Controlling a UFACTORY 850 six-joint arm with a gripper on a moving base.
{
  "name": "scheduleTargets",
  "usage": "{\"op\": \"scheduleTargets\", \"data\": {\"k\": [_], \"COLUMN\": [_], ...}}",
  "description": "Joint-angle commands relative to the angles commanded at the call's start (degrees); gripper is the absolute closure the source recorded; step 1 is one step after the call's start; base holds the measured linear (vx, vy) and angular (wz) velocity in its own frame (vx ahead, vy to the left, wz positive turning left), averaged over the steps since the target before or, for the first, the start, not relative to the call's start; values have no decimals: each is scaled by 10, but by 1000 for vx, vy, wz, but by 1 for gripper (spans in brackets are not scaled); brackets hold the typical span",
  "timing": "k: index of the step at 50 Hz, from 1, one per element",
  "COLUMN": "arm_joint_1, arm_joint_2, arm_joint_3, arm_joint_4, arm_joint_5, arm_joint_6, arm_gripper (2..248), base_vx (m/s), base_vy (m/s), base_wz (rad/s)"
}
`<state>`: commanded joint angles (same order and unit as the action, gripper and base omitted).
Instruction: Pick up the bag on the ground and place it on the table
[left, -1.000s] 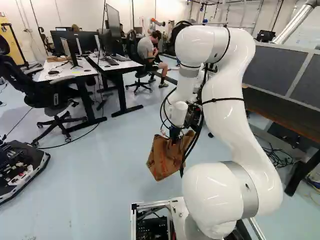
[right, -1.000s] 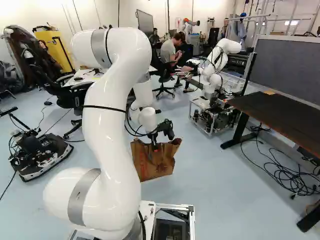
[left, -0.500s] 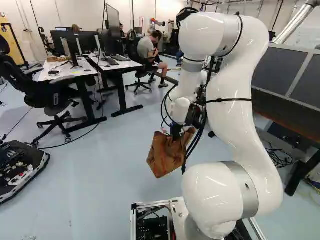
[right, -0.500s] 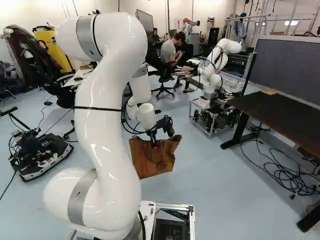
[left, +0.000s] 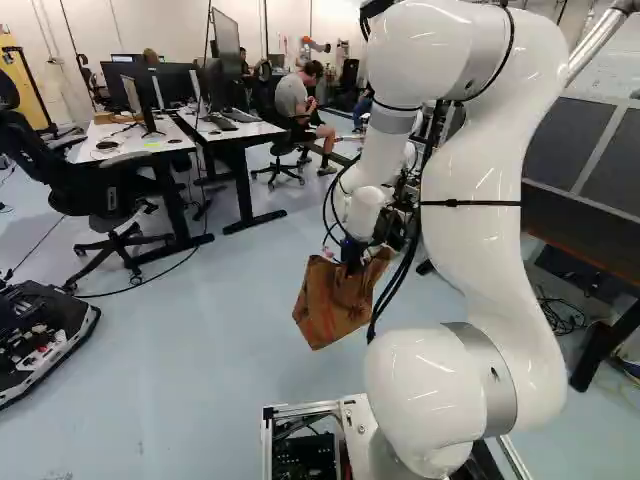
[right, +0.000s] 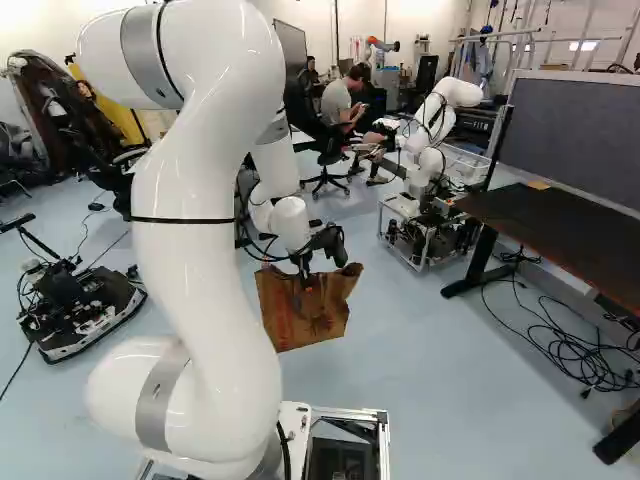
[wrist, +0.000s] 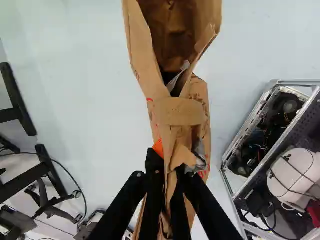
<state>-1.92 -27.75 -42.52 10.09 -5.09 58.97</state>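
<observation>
Pinching a fold of the brown paper bag (right: 312, 325), my pincer (right: 308, 285) holds it from both sides, off the floor (right: 400, 345) and roughly at twelve o'clock from the base. Through the wrist view I see the paper squeezed between the fingers, one orange pad (wrist: 158, 148) showing against it. Ahead of those fingers the bag's mouth gapes, with something pale showing inside; I can't make out what it is. In the left base view the bag hangs tilted. Behind it my white arm (left: 475, 220) bends high and comes back down to the wrist, its elbow partly cut off in both base views. At about two o'clock I have the dark-topped table (right: 570, 225), well apart from the bag, with loose cables (right: 575, 350) on the floor beside and below it and a grey partition (right: 575, 140) behind. Another white robot arm (right: 455, 92) stands on a frame near one o'clock. Around eleven are white desks (left: 150, 142) with monitors (left: 175, 82) and a black office chair (left: 100, 195); a low wheeled machine (right: 75, 305) sits near ten.
</observation>
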Motion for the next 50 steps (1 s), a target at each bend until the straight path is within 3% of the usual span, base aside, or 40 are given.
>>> {"op": "scheduleTargets", "data": {"k": [50], "arm_joint_1": [3], "arm_joint_2": [70], "arm_joint_3": [-32], "arm_joint_4": [0], "arm_joint_5": [-124], "arm_joint_6": [0], "arm_gripper": [229], "base_vx": [0], "base_vy": [0], "base_wz": [0]}}
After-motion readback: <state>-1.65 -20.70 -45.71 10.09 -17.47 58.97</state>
